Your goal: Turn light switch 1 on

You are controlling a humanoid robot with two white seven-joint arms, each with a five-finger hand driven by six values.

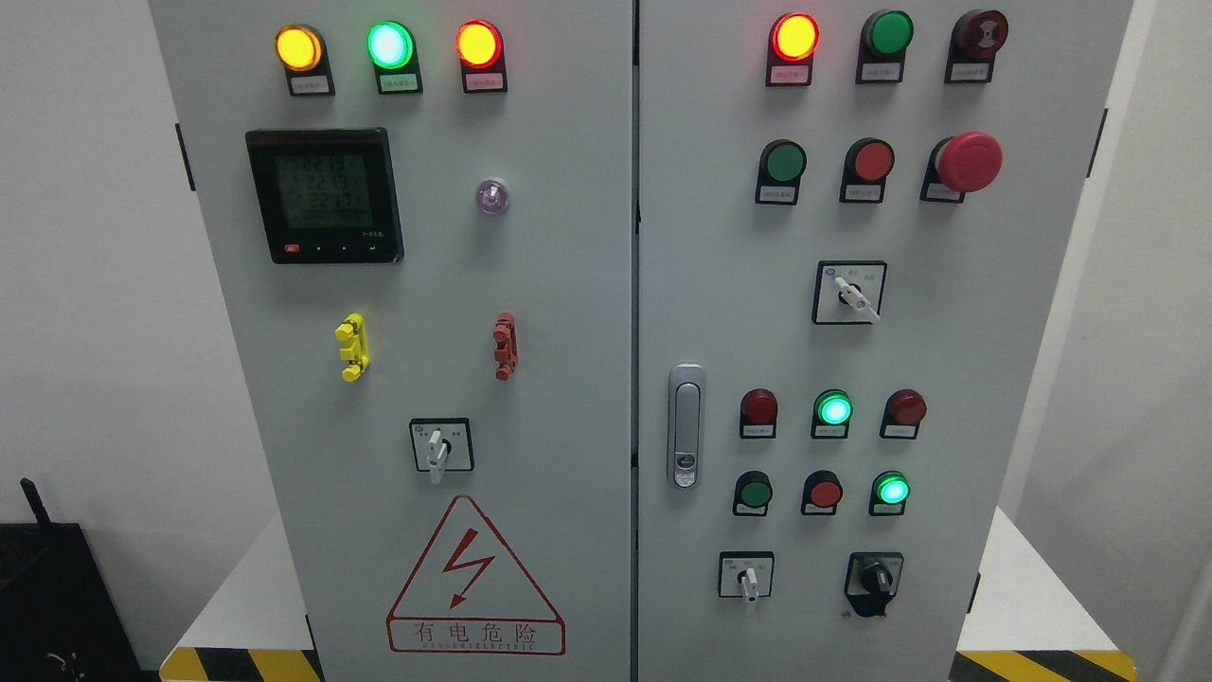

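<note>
Cabinet point(568, 379): grey, two doors, facing the camera.
Light switches: several rotary selectors; which one is switch 1 cannot be told.
Indicator lamps: some lit.
Hands: neither visible, fingers' state unknown.

Plain white walls point(104, 284) stand on both sides, evenly lit, with the right wall point(1127, 379) a shade greyer toward the lower corner. A white platform point(1027, 587) shows low at left and right, its near edge marked with yellow-and-black hazard stripes point(1042, 665). At the far lower left sits a black box-like object point(47, 597) with a thin antenna point(35, 500) rising from it.
</note>
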